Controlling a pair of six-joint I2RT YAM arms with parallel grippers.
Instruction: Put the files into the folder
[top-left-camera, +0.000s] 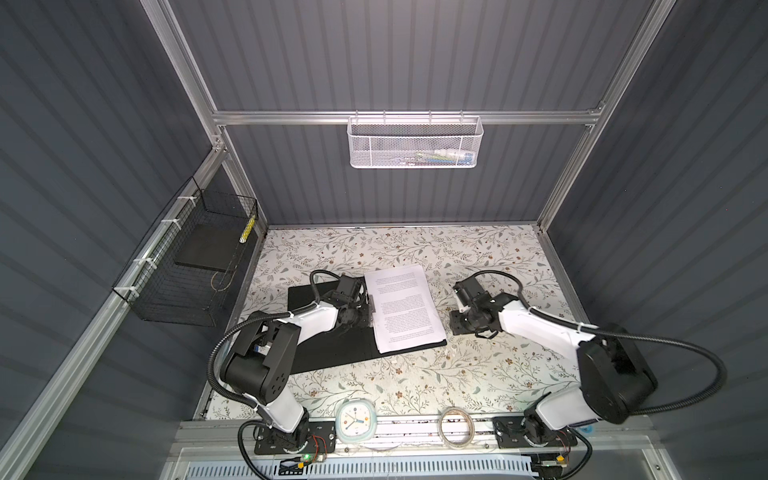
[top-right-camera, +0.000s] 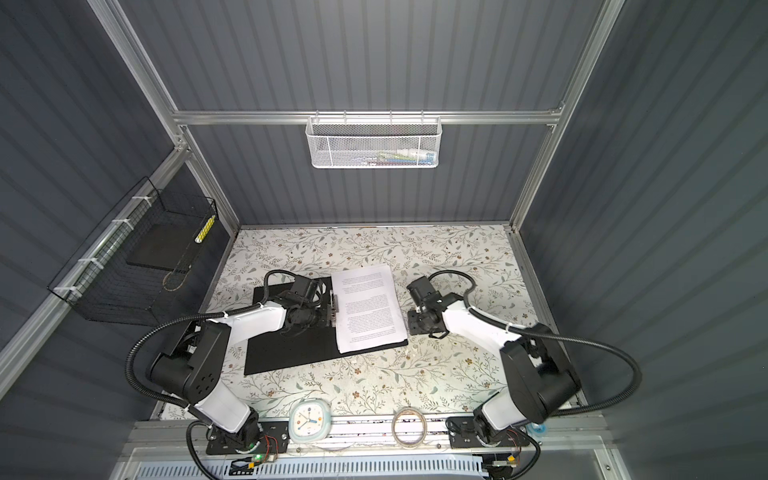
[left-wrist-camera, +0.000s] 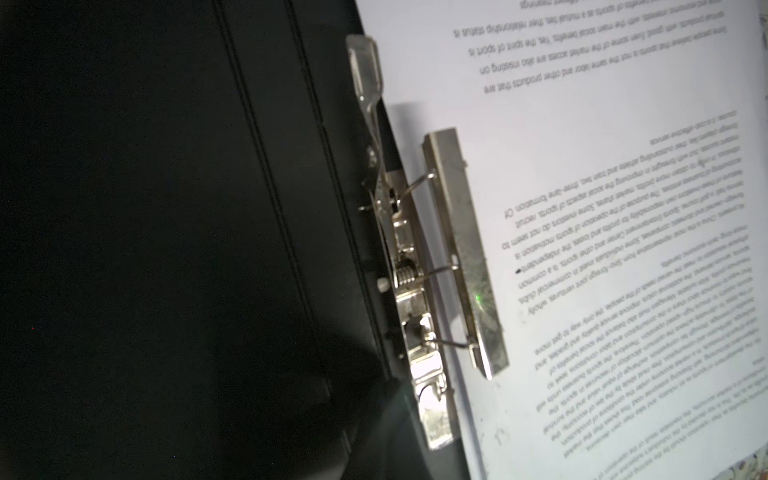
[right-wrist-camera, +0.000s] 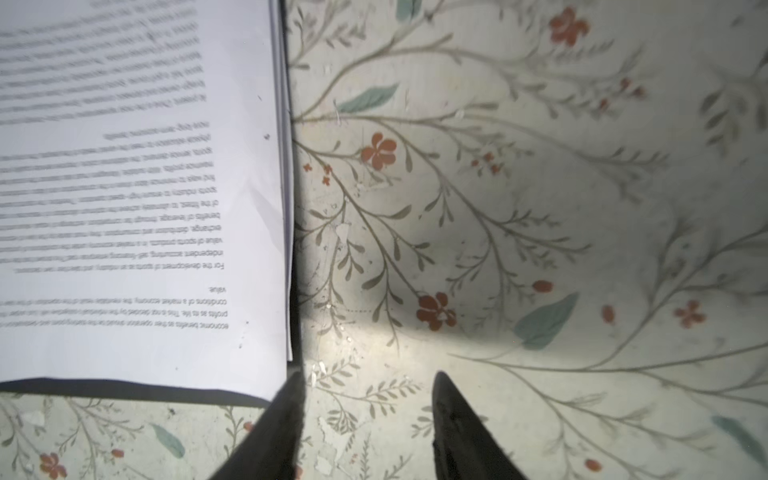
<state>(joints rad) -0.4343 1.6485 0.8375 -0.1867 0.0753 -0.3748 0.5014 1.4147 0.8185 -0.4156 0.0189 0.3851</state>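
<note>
The folder (top-left-camera: 332, 349) lies open on the table in both top views, black inner faces up. The files (top-left-camera: 403, 307), white printed sheets, rest on its right half. The metal spine clip (left-wrist-camera: 461, 249) has its bar across the files' (left-wrist-camera: 623, 249) inner edge. My left gripper (top-left-camera: 365, 318) hovers at the spine beside the clip. It is shut, and its wrist view shows the folder, the clip and the files. My right gripper (right-wrist-camera: 369, 378) is open with nothing between its fingers, just off the files' (right-wrist-camera: 124, 208) near right corner. One of its fingertips (right-wrist-camera: 297, 380) is at the folder's corner.
A clock (top-left-camera: 356, 422) and a tape roll (top-left-camera: 456, 428) lie at the table's front edge. A black wire basket (top-left-camera: 187, 270) holding a dark slab (top-left-camera: 208, 249) hangs on the left wall. A white mesh basket (top-left-camera: 415, 141) hangs on the back rail.
</note>
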